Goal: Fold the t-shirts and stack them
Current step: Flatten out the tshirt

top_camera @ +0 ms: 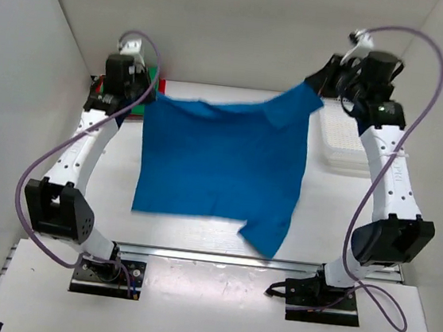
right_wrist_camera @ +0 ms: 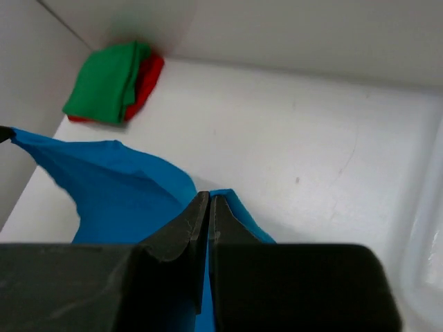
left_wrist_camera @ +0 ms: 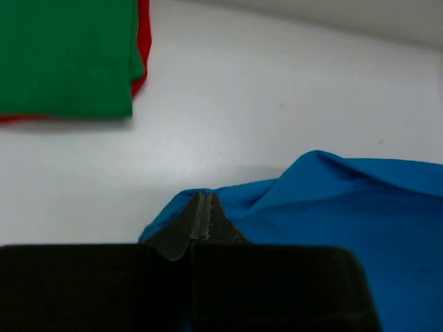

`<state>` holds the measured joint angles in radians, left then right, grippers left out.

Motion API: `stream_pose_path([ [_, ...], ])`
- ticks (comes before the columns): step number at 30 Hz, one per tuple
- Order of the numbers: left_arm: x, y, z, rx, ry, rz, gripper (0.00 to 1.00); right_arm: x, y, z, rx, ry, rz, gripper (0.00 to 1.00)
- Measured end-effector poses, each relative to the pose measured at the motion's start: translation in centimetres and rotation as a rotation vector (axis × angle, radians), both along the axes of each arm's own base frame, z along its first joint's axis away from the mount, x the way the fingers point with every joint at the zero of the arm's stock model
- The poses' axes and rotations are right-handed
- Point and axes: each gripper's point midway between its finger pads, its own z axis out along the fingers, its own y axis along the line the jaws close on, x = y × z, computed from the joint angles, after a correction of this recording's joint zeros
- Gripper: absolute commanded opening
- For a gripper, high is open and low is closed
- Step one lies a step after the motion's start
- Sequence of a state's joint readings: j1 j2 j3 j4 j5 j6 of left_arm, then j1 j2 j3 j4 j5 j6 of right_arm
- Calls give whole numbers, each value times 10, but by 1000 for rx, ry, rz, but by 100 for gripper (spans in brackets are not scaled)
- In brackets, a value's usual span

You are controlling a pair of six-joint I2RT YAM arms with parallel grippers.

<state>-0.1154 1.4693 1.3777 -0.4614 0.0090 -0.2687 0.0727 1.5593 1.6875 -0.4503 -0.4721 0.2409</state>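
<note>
The bright blue t-shirt (top_camera: 222,162) hangs spread out above the table, held up by its two far corners. My left gripper (top_camera: 148,92) is shut on its left corner; the cloth (left_wrist_camera: 346,207) bunches round the closed jaws (left_wrist_camera: 201,197). My right gripper (top_camera: 317,87) is shut on its right corner; blue cloth (right_wrist_camera: 124,194) shows on both sides of the closed jaws (right_wrist_camera: 209,198). One sleeve hangs low at the front right (top_camera: 266,234). The folded green t-shirt (left_wrist_camera: 66,55) lies on the folded red t-shirt (left_wrist_camera: 143,41) in the far left corner (right_wrist_camera: 107,83).
A white plastic mesh basket (top_camera: 344,140) stands at the back right, by my right arm. White walls close in the table at the back and on both sides. The folded stack shows behind my left gripper in the top view (top_camera: 153,78).
</note>
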Motion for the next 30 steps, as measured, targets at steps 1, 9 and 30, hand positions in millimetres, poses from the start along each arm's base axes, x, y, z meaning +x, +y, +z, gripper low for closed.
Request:
stream_pose_path([
  [1, 12, -2, 19, -8, -38, -5, 0, 5, -1, 23, -7, -51, -8, 0],
  [9, 2, 2, 226, -61, -490, -18, 0, -46, -40, 214, 4, -514, -76, 0],
  [30, -170, 7, -169, -95, 344, 35, 0, -182, -36, -212, 83, 492, -202, 0],
])
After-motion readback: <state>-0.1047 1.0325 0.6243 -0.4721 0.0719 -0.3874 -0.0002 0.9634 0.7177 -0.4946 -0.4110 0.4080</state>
